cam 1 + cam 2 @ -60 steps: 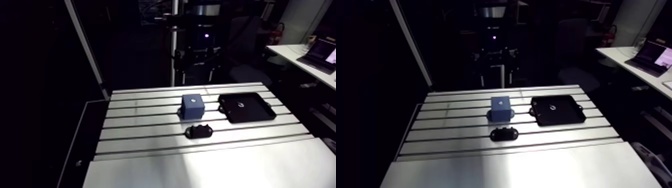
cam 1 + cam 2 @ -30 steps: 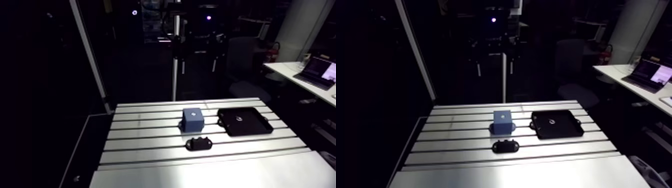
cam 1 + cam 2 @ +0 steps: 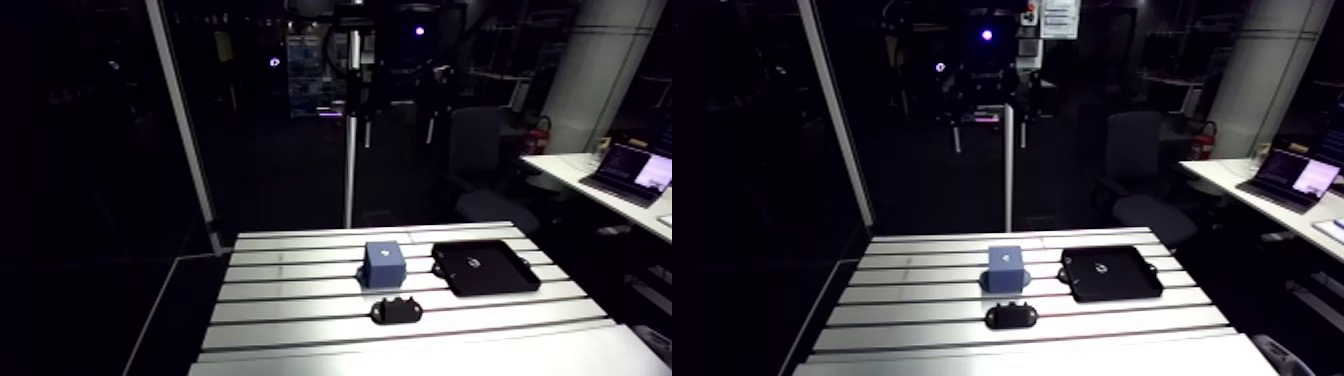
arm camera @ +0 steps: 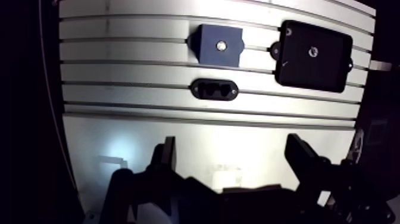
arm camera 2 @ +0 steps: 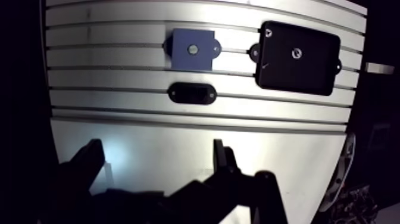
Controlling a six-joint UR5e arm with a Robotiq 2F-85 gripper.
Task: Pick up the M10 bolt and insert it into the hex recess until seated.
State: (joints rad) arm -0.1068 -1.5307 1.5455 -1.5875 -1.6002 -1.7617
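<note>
- Gripper: fingers spread wide, nothing between them. It hangs high over the plain, unslotted part of the table, touching nothing.
- Ahead of the gripper, on the slotted part: a small black fixture, lying along the slots, with two recesses in its top.
- Just beyond the fixture, apart from it: a blue block, with a bright round spot at the centre of its top.
- Beside the block, near but not touching: a shallow black tray.
- Bolt: the bright round piece at the centre of the blue block's top, well apart from the gripper. Too small to tell whether it stands or lies.
</note>
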